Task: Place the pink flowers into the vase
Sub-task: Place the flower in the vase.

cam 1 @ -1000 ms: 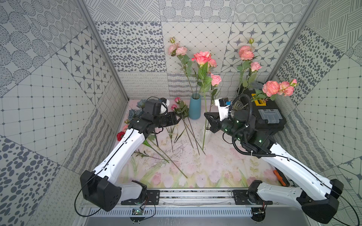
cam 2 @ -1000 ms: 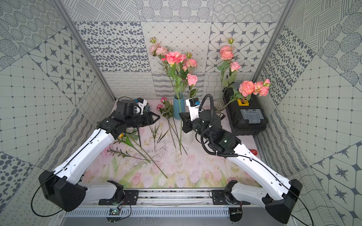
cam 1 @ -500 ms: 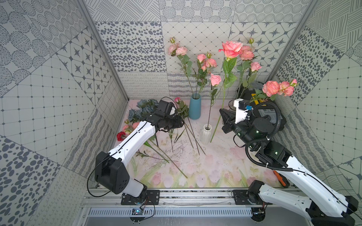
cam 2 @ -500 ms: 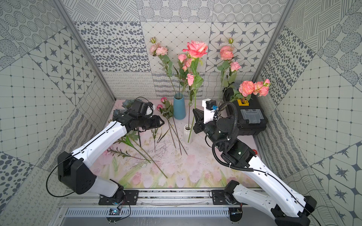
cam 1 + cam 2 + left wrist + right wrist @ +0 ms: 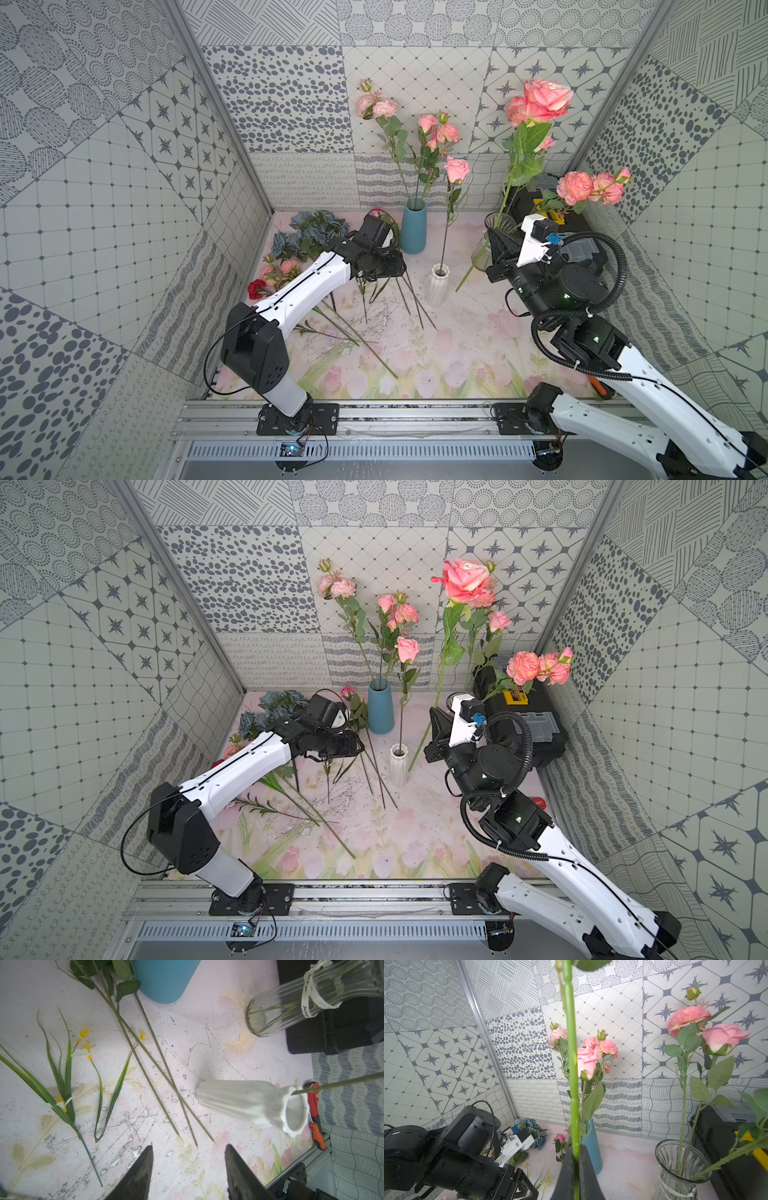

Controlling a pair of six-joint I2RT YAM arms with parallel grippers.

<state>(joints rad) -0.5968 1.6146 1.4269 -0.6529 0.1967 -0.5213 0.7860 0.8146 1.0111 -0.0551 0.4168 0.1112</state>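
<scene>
a: the right gripper (image 5: 576, 1157) is clenched on the stem of one pink rose (image 5: 545, 99) — bloom high by the back wall, stem leaning, its tail reaching down near the white vase (image 5: 436, 284).
b: i'd lift until that tail clears a rim, bring the stem upright over the mouth, lower it straight, and only then let go. that bloom looks top-heavy; it may tip.
a: and the left gripper (image 5: 188, 1147)?
b: released, holding nothing, hovering over the loose stems (image 5: 158, 1076) lying on the table.
a: which vase is meant?
b: can't tell. the glass vase (image 5: 498, 222) sits right behind the right gripper, its mouth partly hidden in a top view — and the right wrist view cuts off both the bloom and the stem's tip.
</scene>
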